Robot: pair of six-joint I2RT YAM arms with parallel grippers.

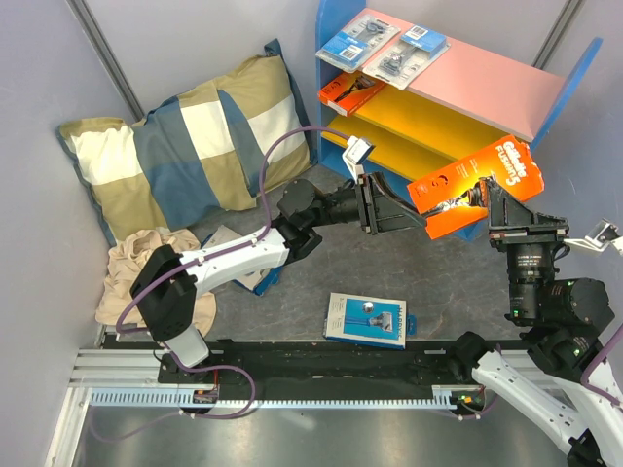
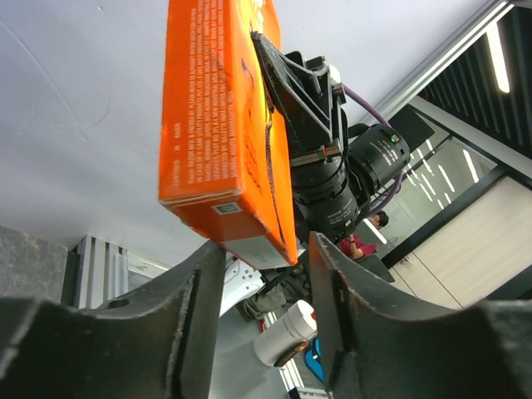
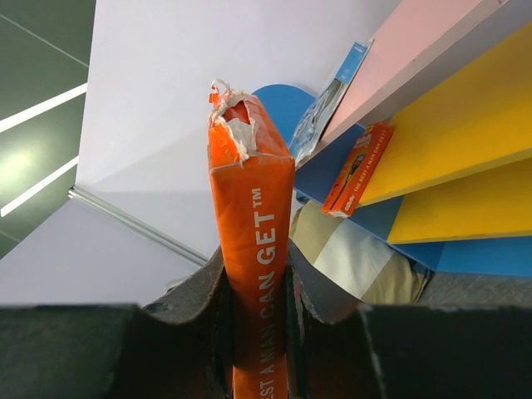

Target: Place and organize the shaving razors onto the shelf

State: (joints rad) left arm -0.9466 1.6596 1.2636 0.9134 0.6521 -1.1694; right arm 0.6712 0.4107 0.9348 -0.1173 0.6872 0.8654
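Razors, count: five packs in plain sight; a sixth flat blue-and-white thing (image 1: 255, 279) under the left arm, too hidden to tell.
Big orange box (image 1: 477, 185): one, in the air, tilted, at 3 o'clock of the top view's centre, in front of the shelf's low right corner; top end torn, seen from the right wrist.
Blister packs (image 1: 348, 43): two, flat on the pink top board, the second (image 1: 406, 53) at 3 o'clock of the first, just beside it.
Small orange box (image 1: 350, 92): one, on the upper yellow board, at its left end.
Blue-and-white pack (image 1: 366, 320): one, flat on the table (image 1: 438, 282) at 6 o'clock, near the arm bases.
Shelf (image 1: 327, 39): one, at 1 o'clock; two blue side panels, one pink board, two yellow boards.
Right gripper (image 1: 494, 197): fingers clamped on the big orange box, one on each broad face.
Left gripper (image 1: 419, 216): fingers parted, straddling the low left corner of the big orange box; contact with the card not possible to tell.
Pillow (image 1: 185, 146): one, checked blue, cream and tan, at 10 o'clock.
Cloth (image 1: 131, 268): one crumpled beige piece, at 8 o'clock, beside the pillow.
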